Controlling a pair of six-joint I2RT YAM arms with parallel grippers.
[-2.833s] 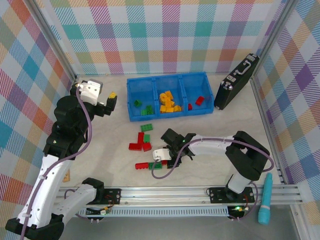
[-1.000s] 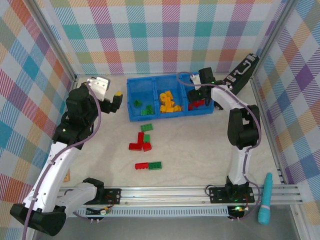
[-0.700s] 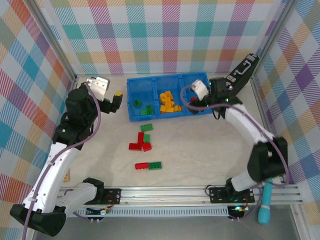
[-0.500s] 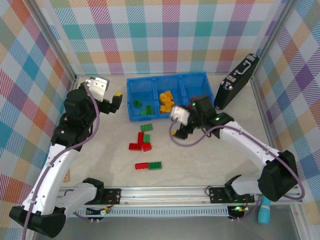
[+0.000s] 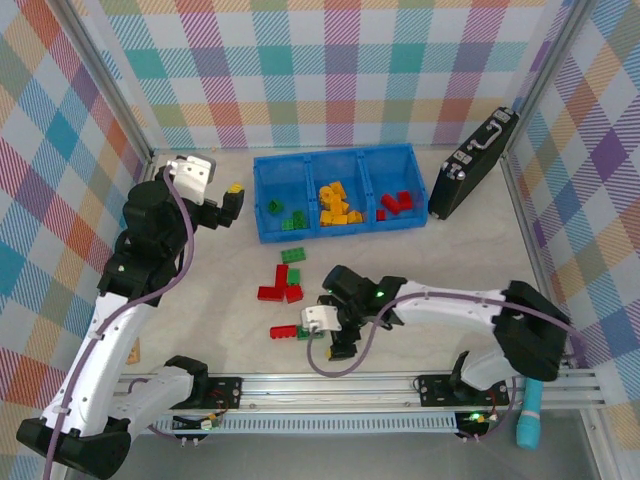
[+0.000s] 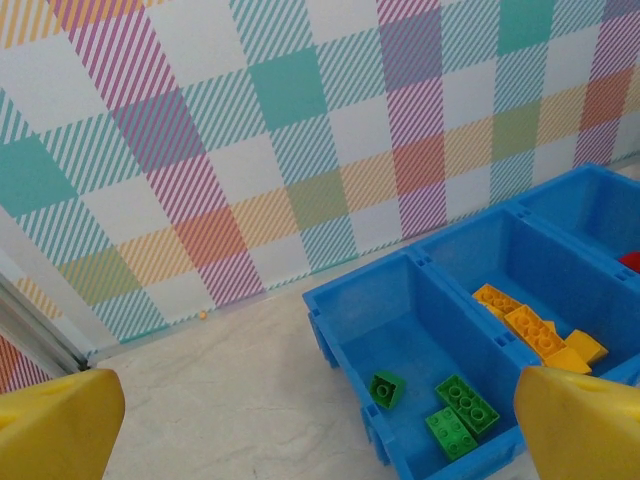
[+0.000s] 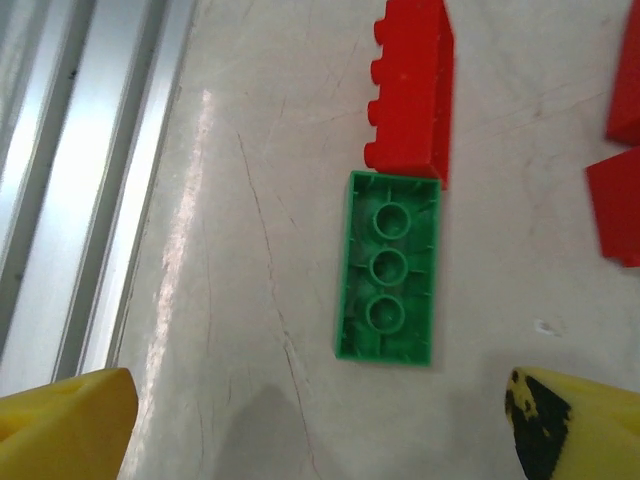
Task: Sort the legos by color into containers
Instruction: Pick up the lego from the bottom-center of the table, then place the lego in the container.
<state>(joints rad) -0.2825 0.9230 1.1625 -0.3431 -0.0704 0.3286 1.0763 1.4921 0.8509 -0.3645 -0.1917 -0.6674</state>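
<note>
The blue bin point(image 5: 262, 180) holds green legos point(image 5: 293, 222) in its left container, yellow-orange ones point(image 5: 338, 206) in the middle and red ones point(image 5: 399, 201) on the right. Loose red and green legos point(image 5: 283, 282) lie in front of it. Nearer the rail, a red lego point(image 5: 282, 332) touches a green one point(image 5: 305, 331). My right gripper point(image 5: 325, 330) hovers open over that pair; the green lego point(image 7: 388, 265) lies studs-down between the yellow fingertips point(image 7: 60, 425), the red one point(image 7: 410, 90) beyond it. My left gripper point(image 5: 229, 200) hangs open and empty left of the bin, facing the green legos point(image 6: 462, 402).
A black case point(image 5: 470, 165) leans at the back right beside the bin. The aluminium rail point(image 5: 350, 385) runs along the near edge, close to the right gripper, with a teal tool point(image 5: 530, 400) beyond it. Plaid walls close in three sides.
My right arm has swung from the bin's right compartment back to the near red-green pair, its jaws opening on the way. The left arm has barely moved.
</note>
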